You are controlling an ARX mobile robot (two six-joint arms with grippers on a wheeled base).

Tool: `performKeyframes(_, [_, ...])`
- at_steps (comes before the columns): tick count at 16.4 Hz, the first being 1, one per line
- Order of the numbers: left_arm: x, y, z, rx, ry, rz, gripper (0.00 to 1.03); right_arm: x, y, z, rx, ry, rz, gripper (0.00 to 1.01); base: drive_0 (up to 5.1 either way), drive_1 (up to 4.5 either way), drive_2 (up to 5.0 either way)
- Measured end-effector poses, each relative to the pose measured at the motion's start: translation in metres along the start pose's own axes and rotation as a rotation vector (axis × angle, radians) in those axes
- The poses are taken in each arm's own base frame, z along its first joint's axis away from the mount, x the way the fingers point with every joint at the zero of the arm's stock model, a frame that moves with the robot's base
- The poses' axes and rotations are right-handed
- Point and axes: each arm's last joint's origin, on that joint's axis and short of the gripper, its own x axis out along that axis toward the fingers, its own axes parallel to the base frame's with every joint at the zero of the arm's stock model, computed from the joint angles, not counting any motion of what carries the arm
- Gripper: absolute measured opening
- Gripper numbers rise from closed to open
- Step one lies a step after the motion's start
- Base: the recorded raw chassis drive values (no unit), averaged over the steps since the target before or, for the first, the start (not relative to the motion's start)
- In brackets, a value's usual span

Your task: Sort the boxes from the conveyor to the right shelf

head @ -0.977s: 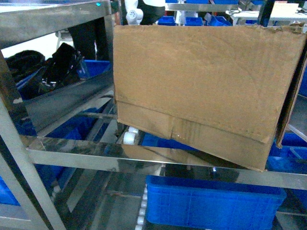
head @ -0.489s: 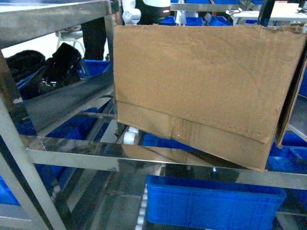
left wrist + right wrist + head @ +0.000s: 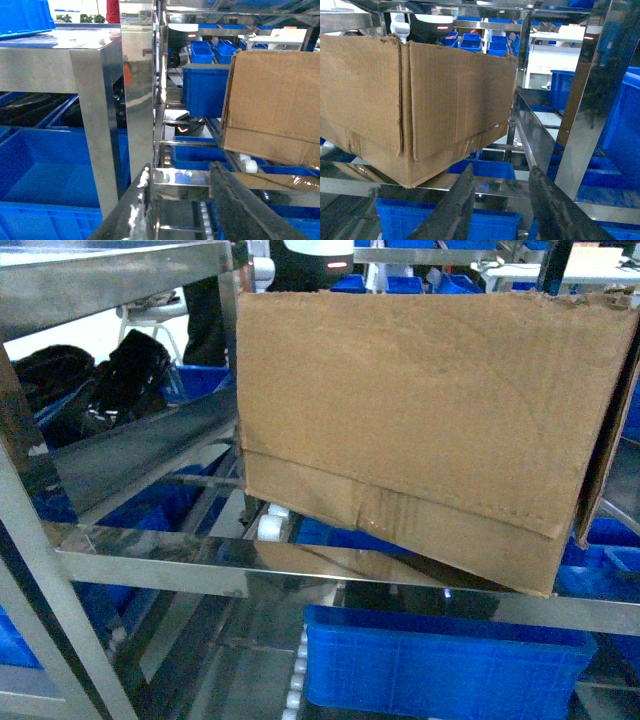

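My left hand (image 3: 181, 205) was two long, dark fingers (image 3: 235, 205), flat-sided and tapering toward their tips, glossy enough to catch pale glints along their inner edges. My right hand (image 3: 502, 202) looked the same: a pair of dark, slim, bar-like fingers (image 3: 547, 207) with a dull sheen, rising from the bottom of the wrist view below the shelf (image 3: 580, 90) upright.

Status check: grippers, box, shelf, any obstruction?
Left gripper open, empty. Right gripper open, empty. Cardboard box tilted on shelf front rail. No obstruction seen.
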Motion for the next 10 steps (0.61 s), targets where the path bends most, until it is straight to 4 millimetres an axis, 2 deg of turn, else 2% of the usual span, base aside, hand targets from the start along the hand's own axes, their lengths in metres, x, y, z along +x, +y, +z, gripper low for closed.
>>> performKeyframes(2, [0.0000,0.0000,0.0000,0.000,0.000,0.000,0.56,0.0000,0.0000,0.0000,0.000,0.000,0.000,0.55,0.0,0.00,0.0])
performKeyframes(9, [0.0000,0.0000,0.0000,0.000,0.000,0.000,0.83,0.0000,0.0000,0.0000,0.000,0.000,0.000,0.82,0.0,0.00,0.0])
performKeyframes(10, [0.0000,0.0000,0.0000,0.000,0.000,0.000,0.94,0.0000,0.0000,0.0000,0.000,0.000,0.000,0.93,0.0,0.00,0.0])
